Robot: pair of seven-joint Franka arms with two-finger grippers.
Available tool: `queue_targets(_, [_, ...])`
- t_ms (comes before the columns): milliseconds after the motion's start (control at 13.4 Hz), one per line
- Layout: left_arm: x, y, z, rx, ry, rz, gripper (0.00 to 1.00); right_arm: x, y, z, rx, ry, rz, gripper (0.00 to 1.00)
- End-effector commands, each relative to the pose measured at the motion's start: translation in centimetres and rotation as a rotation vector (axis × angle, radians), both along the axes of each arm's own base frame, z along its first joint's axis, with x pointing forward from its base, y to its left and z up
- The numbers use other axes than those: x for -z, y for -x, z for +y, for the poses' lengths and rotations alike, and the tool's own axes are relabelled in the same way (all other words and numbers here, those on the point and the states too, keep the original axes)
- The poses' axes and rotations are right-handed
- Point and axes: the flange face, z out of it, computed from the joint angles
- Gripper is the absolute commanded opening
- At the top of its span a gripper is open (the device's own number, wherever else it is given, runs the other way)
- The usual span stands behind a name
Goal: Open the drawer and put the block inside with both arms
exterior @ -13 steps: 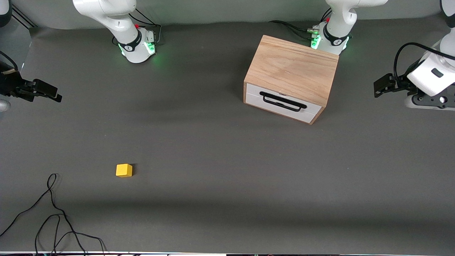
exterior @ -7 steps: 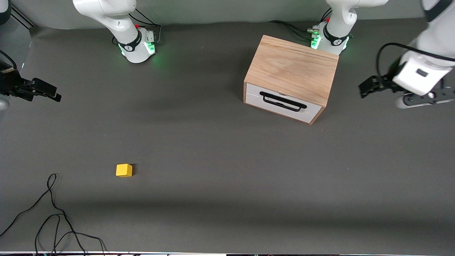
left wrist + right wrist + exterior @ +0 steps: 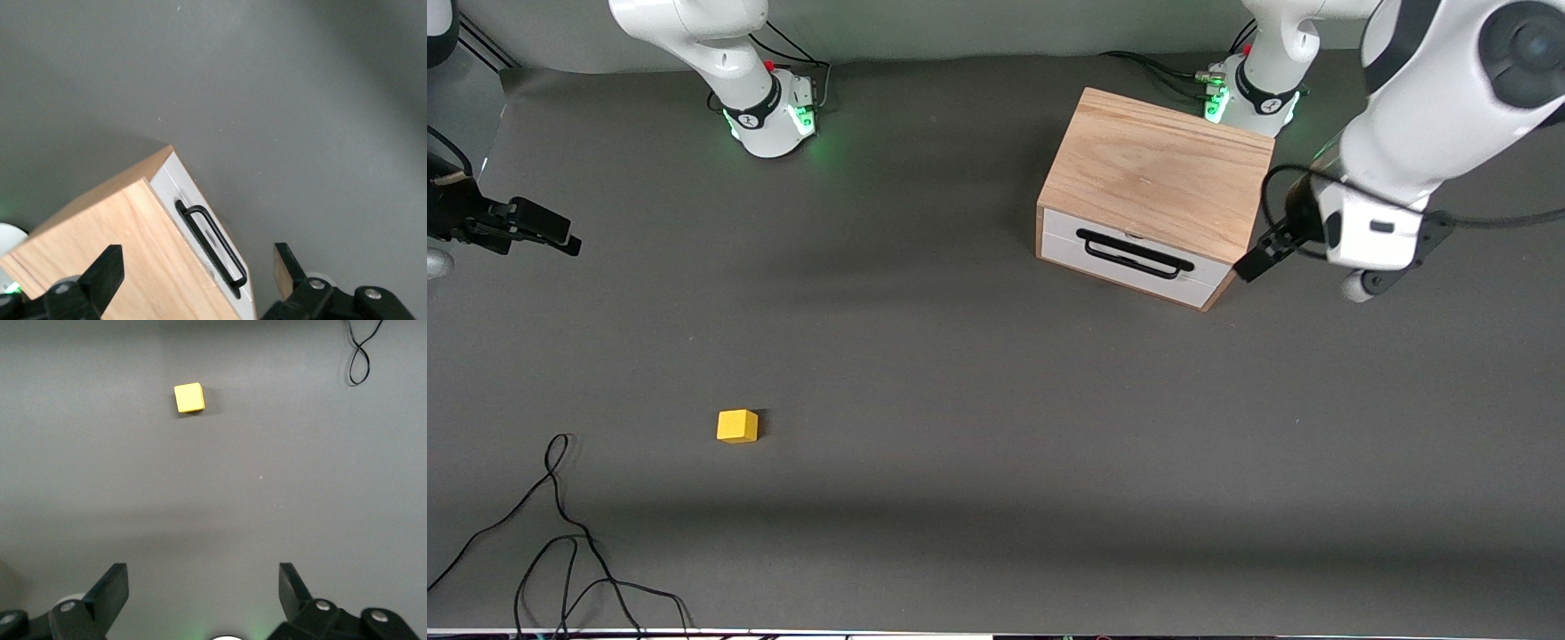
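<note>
The drawer (image 3: pixel 1138 260) is closed, its white front and black bar handle (image 3: pixel 1134 253) facing the front camera, set in the oak box (image 3: pixel 1156 169). My left gripper (image 3: pixel 1261 252) is open and empty, up in the air beside the box's corner at the left arm's end. In the left wrist view the box (image 3: pixel 113 247), drawer front (image 3: pixel 190 193) and handle (image 3: pixel 210 241) lie under the open left gripper (image 3: pixel 198 267). The yellow block (image 3: pixel 737 426) sits on the grey table, far from the box. My right gripper (image 3: pixel 559 236) waits open and empty at the right arm's end. The right wrist view shows the block (image 3: pixel 189 397) ahead of the right gripper (image 3: pixel 200 587).
A loose black cable (image 3: pixel 560 533) lies on the table near the front camera at the right arm's end, also in the right wrist view (image 3: pixel 363 353). The two green-lit arm bases (image 3: pixel 769 116) (image 3: pixel 1249 98) stand along the table's edge farthest from the front camera.
My left arm has swung in from its end of the table toward the box, and its gripper is now by the box's corner. The right arm, block and drawer have not moved.
</note>
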Motion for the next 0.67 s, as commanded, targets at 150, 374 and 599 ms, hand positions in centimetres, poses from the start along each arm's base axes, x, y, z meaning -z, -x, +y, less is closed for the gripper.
queue_targets(150, [7.1, -0.1, -7.7, -0.101, -0.042, 0.075, 1.0, 0.3, -0.1, 0.1, -0.018, 0.016, -0.005, 1.0])
queue_targets(374, [12.8, 0.1, -10.5, -0.107, -0.114, 0.143, 1.0, 0.4, 0.1, 0.2, -0.021, 0.016, -0.006, 1.0])
queue_targets(599, [16.3, 0.9, -11.8, -0.147, -0.166, 0.213, 1.0, 0.4, 0.2, 0.0, -0.054, 0.003, -0.014, 1.0])
